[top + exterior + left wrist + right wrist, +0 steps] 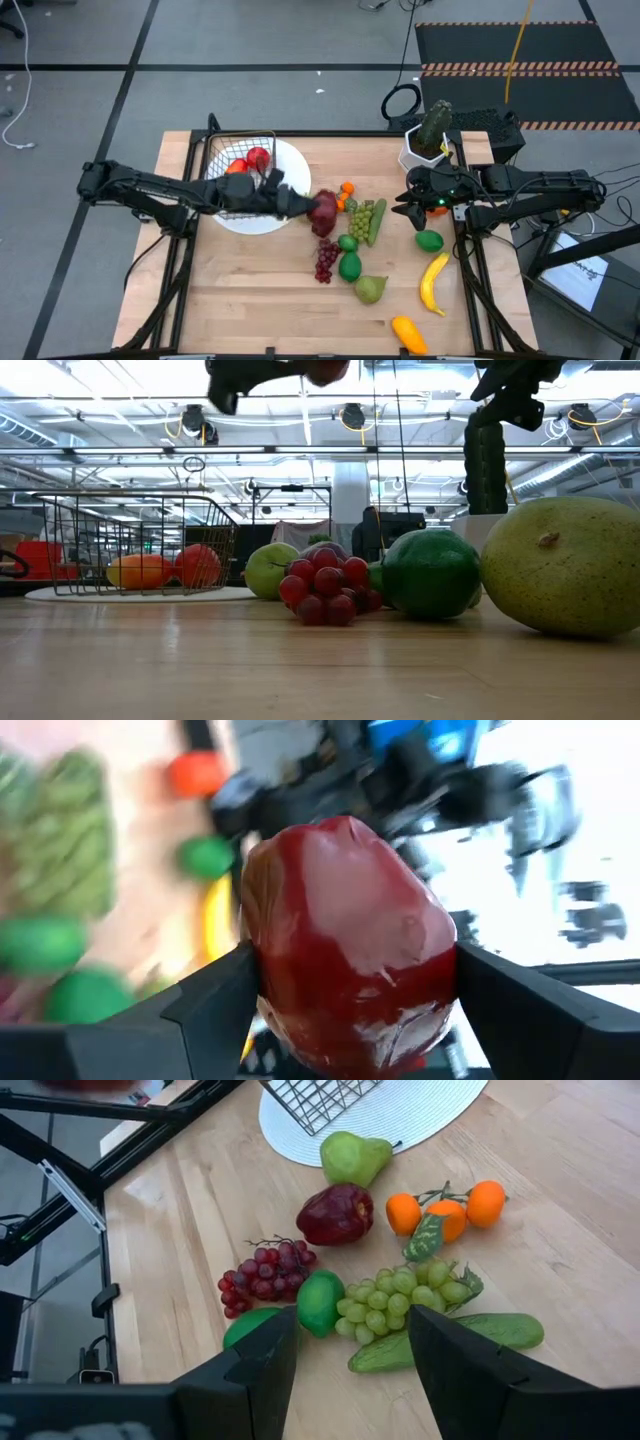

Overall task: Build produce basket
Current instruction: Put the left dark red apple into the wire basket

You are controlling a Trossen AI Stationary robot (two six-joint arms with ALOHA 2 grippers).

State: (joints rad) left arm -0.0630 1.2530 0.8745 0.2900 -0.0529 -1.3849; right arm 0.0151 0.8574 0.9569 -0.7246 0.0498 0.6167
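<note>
The wire basket (240,152) stands on a round white plate (285,165) at the far left, with a red apple (258,158) and an orange fruit (237,167) inside. My left gripper (310,207) reaches out past the plate, high over the table, shut on a dark red apple (345,940). More produce lies on the table in the middle: oranges (445,1210), green grapes (400,1300), purple grapes (262,1272), a pear (352,1158) and a second dark red apple (335,1213). My right gripper (350,1370) hangs open above the table's right part, with nothing between its fingers. My left gripper pinches the dark red apple by two opposite sides (262,970) between its two fingers (215,1010). The fingers come level from the table's left. The apple is lifted clear, high above the produce on the table (325,368).
A cactus in a white pot (430,135) stands at the far right. A lime (429,240), a banana (433,283), a green pear (370,290) and an orange-yellow fruit (408,335) lie toward the near right. A cucumber (470,1335) lies beside the green grapes.
</note>
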